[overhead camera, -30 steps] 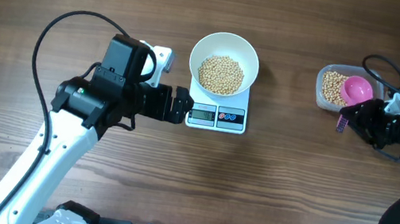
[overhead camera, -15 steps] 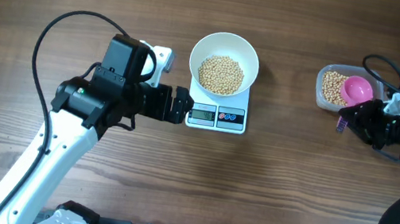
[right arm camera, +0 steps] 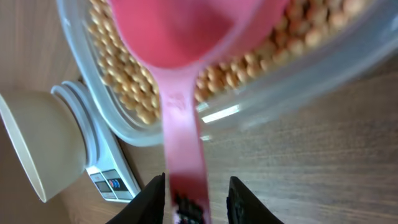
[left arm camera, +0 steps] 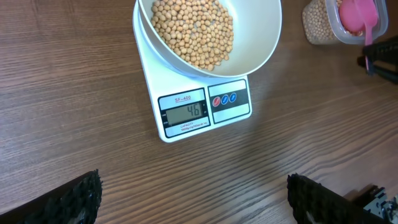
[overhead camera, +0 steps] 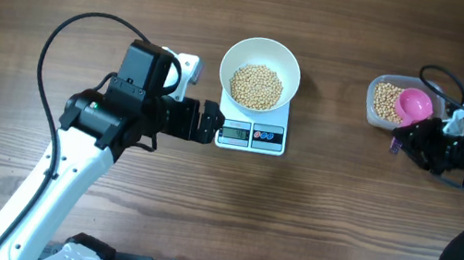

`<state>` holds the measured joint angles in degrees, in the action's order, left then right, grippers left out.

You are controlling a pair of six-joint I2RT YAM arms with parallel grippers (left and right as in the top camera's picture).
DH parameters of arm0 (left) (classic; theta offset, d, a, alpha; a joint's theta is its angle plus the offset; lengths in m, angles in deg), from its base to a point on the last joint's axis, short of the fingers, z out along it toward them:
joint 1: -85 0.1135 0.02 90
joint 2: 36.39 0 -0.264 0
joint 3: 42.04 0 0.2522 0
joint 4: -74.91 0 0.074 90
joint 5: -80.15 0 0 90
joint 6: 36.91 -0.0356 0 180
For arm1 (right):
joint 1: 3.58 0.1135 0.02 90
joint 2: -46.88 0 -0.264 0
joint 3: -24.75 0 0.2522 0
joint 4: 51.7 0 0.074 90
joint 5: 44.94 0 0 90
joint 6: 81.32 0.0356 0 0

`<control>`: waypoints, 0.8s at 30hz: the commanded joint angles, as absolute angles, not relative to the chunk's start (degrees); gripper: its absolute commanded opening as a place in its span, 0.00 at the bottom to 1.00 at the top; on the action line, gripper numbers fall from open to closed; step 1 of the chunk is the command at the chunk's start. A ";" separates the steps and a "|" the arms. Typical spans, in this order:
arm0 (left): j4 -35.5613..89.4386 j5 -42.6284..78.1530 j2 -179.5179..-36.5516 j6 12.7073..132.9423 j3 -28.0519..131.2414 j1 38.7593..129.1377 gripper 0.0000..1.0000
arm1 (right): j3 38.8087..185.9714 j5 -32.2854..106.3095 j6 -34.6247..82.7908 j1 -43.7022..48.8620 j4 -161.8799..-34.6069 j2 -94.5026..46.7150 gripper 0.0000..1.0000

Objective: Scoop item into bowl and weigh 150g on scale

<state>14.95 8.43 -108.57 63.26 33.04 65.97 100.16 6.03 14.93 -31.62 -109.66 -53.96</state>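
Observation:
The white bowl (overhead camera: 228, 62) stands on the scale (overhead camera: 251, 136) and holds tan beans (overhead camera: 256, 86). In the left wrist view the scale (left arm camera: 205, 109) reads 46 under the bowl (left arm camera: 261, 43). More beans (right arm camera: 124, 81) lie in a clear tub (overhead camera: 371, 101), and a pink scoop (overhead camera: 415, 105) rests on them. The scoop's handle (right arm camera: 183, 137) juts out over the tub's rim. My right gripper (right arm camera: 196, 199) straddles this handle, still open, with a gap on the handle's right side. My left gripper (overhead camera: 212, 123) is wide open and empty, just left of the scale.
The tub (right arm camera: 280, 87) sits at the table's right side, well apart from the scale. A black cable (overhead camera: 64, 38) loops behind the left arm. Bare wood lies in front of the scale (left arm camera: 249, 174).
The right gripper has shifted very slightly at the scoop's handle. The left arm, bowl and scale have not moved.

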 commanded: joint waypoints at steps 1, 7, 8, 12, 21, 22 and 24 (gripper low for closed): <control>15.10 9.13 -108.72 62.37 32.62 65.77 1.00 | 98.28 4.46 14.90 -31.62 -108.79 -54.92 0.30; 15.10 9.13 -108.72 62.37 32.62 65.77 1.00 | 98.22 4.48 14.93 -31.64 -108.22 -54.92 0.25; 15.10 9.13 -108.72 62.37 32.62 65.77 1.00 | 98.24 4.46 15.27 -31.64 -107.81 -54.92 0.25; 15.10 9.13 -108.72 62.37 32.62 65.77 1.00 | 98.24 4.46 16.37 -31.64 -106.47 -54.92 0.25; 15.10 9.13 -108.72 62.37 32.62 65.77 1.00 | 98.24 4.46 16.32 -31.64 -106.71 -54.92 0.05; 15.10 9.13 -108.72 62.37 32.62 65.77 1.00 | 98.24 4.46 16.35 -31.64 -106.89 -54.92 0.04; 15.10 9.13 -108.72 62.37 32.62 65.77 1.00 | 98.28 4.46 16.32 -31.64 -107.13 -54.92 0.05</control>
<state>14.95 8.43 -108.57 63.26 33.04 65.97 98.52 5.13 16.19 -31.55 -106.58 -53.96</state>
